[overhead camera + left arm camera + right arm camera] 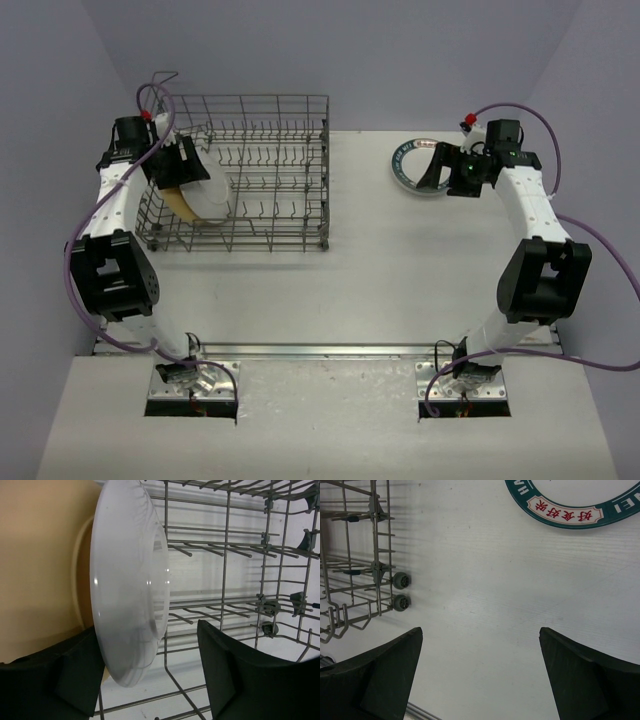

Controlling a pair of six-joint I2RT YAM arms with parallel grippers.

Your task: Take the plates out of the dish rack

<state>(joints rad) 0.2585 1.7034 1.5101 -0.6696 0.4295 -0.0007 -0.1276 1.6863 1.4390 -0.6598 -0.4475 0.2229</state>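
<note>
The grey wire dish rack (270,150) stands at the back left of the table. At its left end a white plate (212,195) stands on edge with a tan plate (178,203) behind it. My left gripper (190,165) reaches down over them. In the left wrist view the white plate (130,580) sits between the black fingers (225,670), its rim against the left one and a gap to the right one; the tan plate (40,555) fills the left side. A teal-rimmed plate (412,166) lies flat on the table. My right gripper (438,172) hovers open and empty at its edge.
The rack's small wheels (400,590) and corner (350,555) show at the left of the right wrist view, with the teal-rimmed plate (560,512) at the top. Purple cables loop around both arms. Walls close in the table at the left, back and right.
</note>
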